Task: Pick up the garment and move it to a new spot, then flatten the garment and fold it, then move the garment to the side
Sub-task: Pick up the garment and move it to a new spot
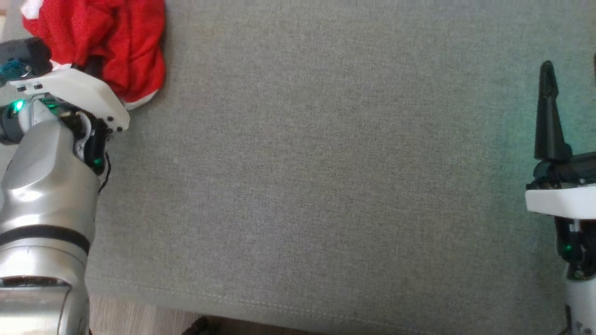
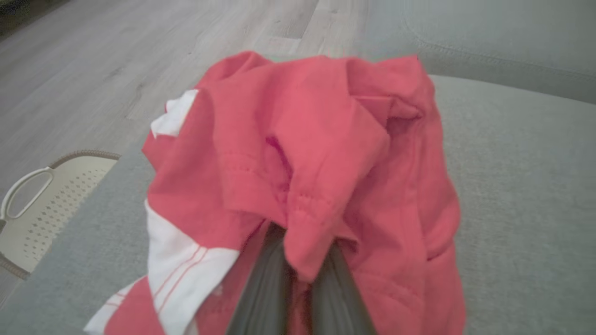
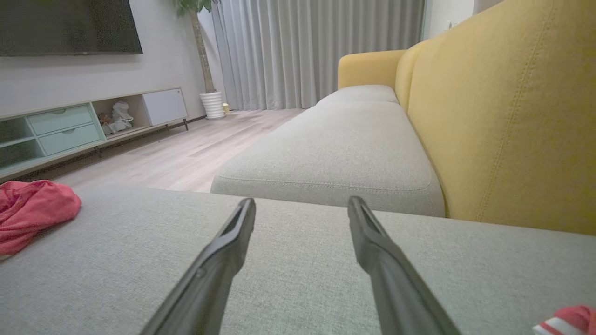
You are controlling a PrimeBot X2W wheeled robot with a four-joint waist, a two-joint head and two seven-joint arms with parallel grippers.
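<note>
The garment (image 1: 116, 42) is a crumpled red top with white striped trim, lying at the far left of the grey sofa seat (image 1: 326, 186). In the left wrist view the garment (image 2: 326, 153) bunches up right over my left gripper (image 2: 305, 242). Its two dark fingers (image 2: 265, 288) stand close together, with a hemmed red fold pinched between them. My right gripper (image 3: 301, 204) hovers low over bare seat far to the right, open and empty. One of its fingers (image 1: 548, 111) points up at the right edge of the head view. The garment (image 3: 32, 209) also lies at the left of the right wrist view.
A perforated cream basket (image 2: 42, 204) sits on the wooden floor beside the seat's left end. The yellow sofa back (image 3: 503, 116) runs along the right side. A scrap of red and white striped cloth (image 3: 565, 321) shows at the right wrist view's lower right corner.
</note>
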